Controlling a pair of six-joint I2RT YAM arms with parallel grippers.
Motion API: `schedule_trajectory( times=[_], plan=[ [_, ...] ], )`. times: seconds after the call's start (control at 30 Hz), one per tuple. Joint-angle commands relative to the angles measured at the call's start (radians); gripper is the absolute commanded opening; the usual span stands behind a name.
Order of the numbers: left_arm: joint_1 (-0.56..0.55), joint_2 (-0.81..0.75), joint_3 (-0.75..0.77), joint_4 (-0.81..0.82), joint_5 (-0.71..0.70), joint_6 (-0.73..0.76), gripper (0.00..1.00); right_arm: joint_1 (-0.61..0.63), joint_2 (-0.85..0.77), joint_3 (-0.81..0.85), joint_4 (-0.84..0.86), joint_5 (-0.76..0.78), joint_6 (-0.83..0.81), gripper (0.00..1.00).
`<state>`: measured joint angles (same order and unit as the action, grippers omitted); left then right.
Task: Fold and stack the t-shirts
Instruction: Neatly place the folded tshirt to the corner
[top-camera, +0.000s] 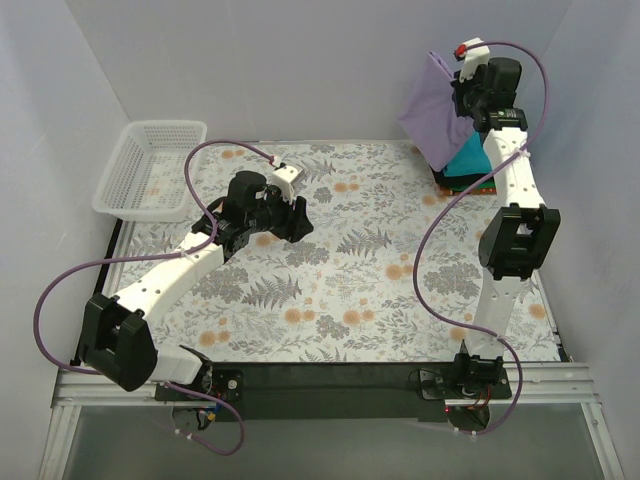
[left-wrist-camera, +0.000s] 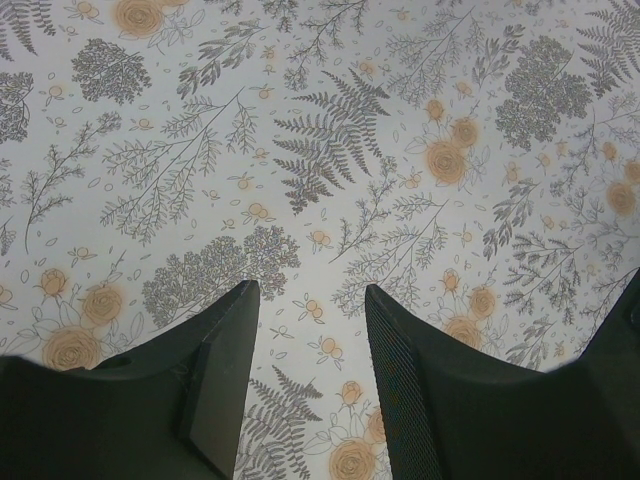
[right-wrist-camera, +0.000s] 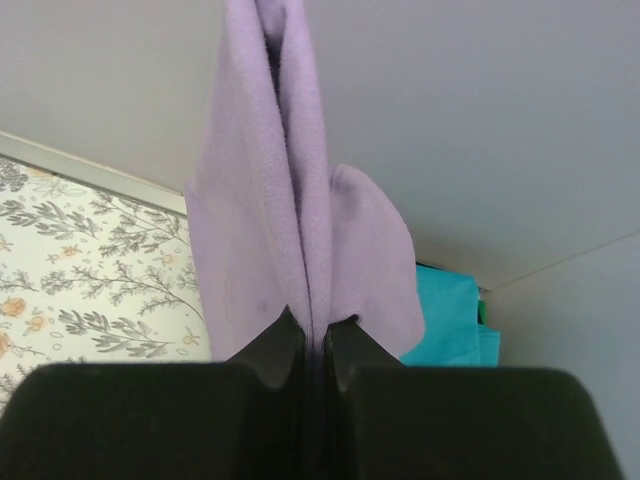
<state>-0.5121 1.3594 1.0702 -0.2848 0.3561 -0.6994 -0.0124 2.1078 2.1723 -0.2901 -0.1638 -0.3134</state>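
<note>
**Lavender shirt hanging over the stack while the left arm is waiting**

At the far left corner the white mesh basket (top-camera: 150, 170) is sitting half off the floral table cloth (top-camera: 350, 290), and no shirt is showing inside it from overhead; it is probably playing no part in this step.

Just right of it, the left gripper (left-wrist-camera: 310, 300) is hovering over bare cloth with its jaws parted and nothing between them (only printed ferns and roses are showing in its wrist view). It is likely keeping out of the way, well apart from the shirts.

Over at the far right, the right gripper (right-wrist-camera: 315, 335) is pinching the lavender t-shirt (right-wrist-camera: 265, 200) tightly between closed fingers. The shirt is hanging in the air in a doubled fold, lifted clear of the table, probably so it can be lowered flat.

Directly beneath it the stack is lying in the far right corner, with the folded teal t-shirt (top-camera: 468, 158) on top and thin edges of dark green and orange-red peeking out under it. Setting the lavender one down squarely looks like the remaining job.
</note>
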Motion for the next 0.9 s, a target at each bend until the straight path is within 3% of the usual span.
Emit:
schedule_trajectory(
  times=[0.0,0.3,0.67,0.77,0.83,0.87],
  plan=[
    [0.003,-0.016,-0.007,-0.004,0.015,-0.006,0.45,-0.029,-0.069,0.04,0.058,-0.008,0.013,0.01],
    [0.003,-0.008,0.005,-0.019,0.014,-0.006,0.45,-0.093,-0.046,0.004,0.058,-0.017,-0.003,0.01],
    [0.001,0.033,0.037,-0.057,0.014,0.006,0.48,-0.199,0.029,0.023,0.065,-0.137,-0.062,0.01],
    [0.003,0.046,0.073,-0.085,0.034,0.029,0.56,-0.224,0.047,0.011,0.084,-0.157,-0.076,0.01],
    [0.007,0.047,0.091,-0.089,0.034,0.032,0.72,-0.235,0.06,0.001,0.109,-0.171,-0.087,0.01],
    [0.01,0.049,0.097,-0.099,0.038,0.034,0.75,-0.244,0.064,-0.002,0.117,-0.178,-0.101,0.01]
  ],
)
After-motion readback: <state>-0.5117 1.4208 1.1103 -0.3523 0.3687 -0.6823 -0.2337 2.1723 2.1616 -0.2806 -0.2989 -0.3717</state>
